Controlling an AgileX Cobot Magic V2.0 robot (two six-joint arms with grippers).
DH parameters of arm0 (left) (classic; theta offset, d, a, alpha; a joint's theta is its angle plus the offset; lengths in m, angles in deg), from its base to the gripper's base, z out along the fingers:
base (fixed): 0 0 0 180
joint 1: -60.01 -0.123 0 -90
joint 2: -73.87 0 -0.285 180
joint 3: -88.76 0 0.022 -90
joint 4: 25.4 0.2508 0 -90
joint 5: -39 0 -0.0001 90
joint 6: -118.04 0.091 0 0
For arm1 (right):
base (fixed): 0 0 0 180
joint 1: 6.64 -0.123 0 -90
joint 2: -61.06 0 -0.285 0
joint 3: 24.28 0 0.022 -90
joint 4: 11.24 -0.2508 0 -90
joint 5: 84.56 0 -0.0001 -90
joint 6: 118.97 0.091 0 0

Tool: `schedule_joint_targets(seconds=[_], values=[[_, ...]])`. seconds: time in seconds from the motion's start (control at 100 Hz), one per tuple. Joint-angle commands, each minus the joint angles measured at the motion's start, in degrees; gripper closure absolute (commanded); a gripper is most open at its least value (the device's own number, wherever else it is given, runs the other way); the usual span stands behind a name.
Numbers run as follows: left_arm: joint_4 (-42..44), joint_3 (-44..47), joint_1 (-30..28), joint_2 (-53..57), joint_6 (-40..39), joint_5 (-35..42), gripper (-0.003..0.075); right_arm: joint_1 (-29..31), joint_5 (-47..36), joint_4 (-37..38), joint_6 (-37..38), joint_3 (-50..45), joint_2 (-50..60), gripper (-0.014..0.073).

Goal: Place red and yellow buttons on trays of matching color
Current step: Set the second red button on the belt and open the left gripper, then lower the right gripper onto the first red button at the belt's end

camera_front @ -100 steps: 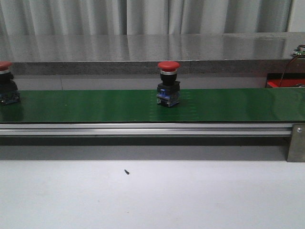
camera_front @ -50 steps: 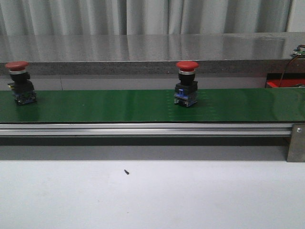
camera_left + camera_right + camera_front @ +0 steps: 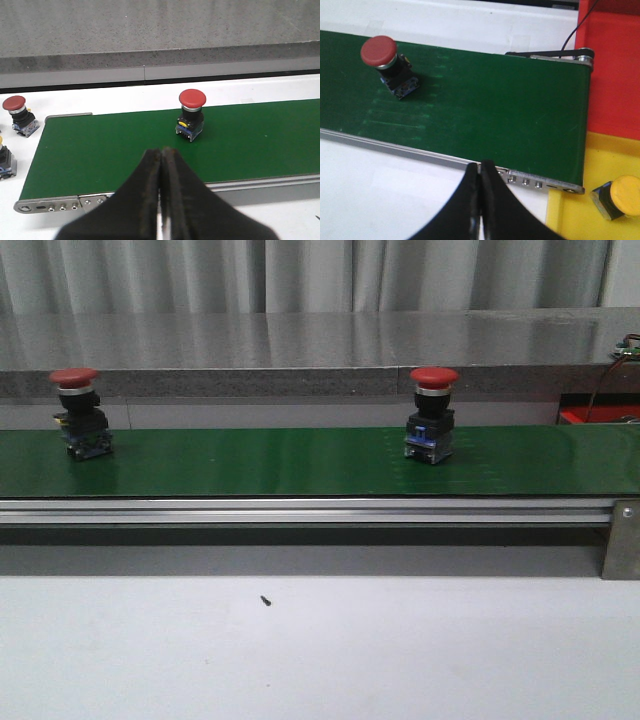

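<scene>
On the green conveyor belt (image 3: 300, 462), two red buttons stood upright: one toward the right (image 3: 431, 418), one near the left end (image 3: 79, 414). Neither was held. Both grippers were off the belt on its near side, empty: left gripper (image 3: 162, 165) had its fingers pressed together, right gripper (image 3: 479, 175) the same, no gap showing in either wrist view.

Right wrist view showed the right-hand button well short of the belt's end, with the red tray (image 3: 612, 70) just past that end and the yellow tray (image 3: 580, 200) beside it, nearer the robot. One yellow button (image 3: 618, 196) already sat in the yellow tray. Left wrist view showed another red button (image 3: 19, 114) on the white table (image 3: 320, 650) off the belt's far-left end, plus a partly cut-off one at the frame edge, colour unclear.

Judgement: waiting/approach step for the next red button, pick not started. Next move called for the right gripper to open, come over the button's cap, close on the body, then carry it to the red tray. If the belt was running, timing matters.
</scene>
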Motion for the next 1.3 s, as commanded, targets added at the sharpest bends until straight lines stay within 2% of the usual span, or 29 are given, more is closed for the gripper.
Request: schedule_joint_targets(seconds=[0.0, 0.04, 0.09, 0.21, 0.28, 0.4, 0.99, 1.19, 1.29], values=[[-2.21, -1.45, 0.22, 0.06, 0.24, 3.89, 0.0739, -0.14, -4.01, -1.59, -0.76, 1.87, 0.94, 0.0624], [-2.21, -1.45, 0.22, 0.06, 0.24, 4.29, 0.0739, -0.14, -4.01, -1.59, -1.39, 1.93, 0.94, 0.0578], [-2.21, -1.45, 0.22, 0.06, 0.24, 4.52, 0.0739, -0.14, -4.01, -1.59, -2.71, 1.93, 0.94, 0.0475], [-2.21, -1.45, 0.22, 0.06, 0.24, 4.77, 0.0739, -0.14, -4.21, -1.59, -4.87, 1.93, 0.94, 0.0080], [-2.21, -1.45, 0.22, 0.06, 0.24, 4.77, 0.0740, -0.14, -4.84, -1.59, -6.04, 2.04, 0.82, -0.0079], [-2.21, -1.45, 0.22, 0.06, 0.24, 4.77, 0.0739, -0.21, -3.45, -1.59, -6.32, 4.41, -1.45, -0.0036], [-2.21, -1.45, 0.22, 0.06, 0.24, 4.90, 0.0740, -7.93, 8.96, -0.26, -7.84, 30.26, -32.12, -0.0035], [-2.21, -1.45, 0.22, 0.06, 0.24, 4.80, 0.0740, -9.51, 9.72, 0.01, -7.84, 33.48, -37.42, -0.0034], [-2.21, -1.45, 0.22, 0.06, 0.24, 4.70, 0.0740, -9.51, 9.33, 1.41, -7.53, 33.49, -38.72, -0.0003]])
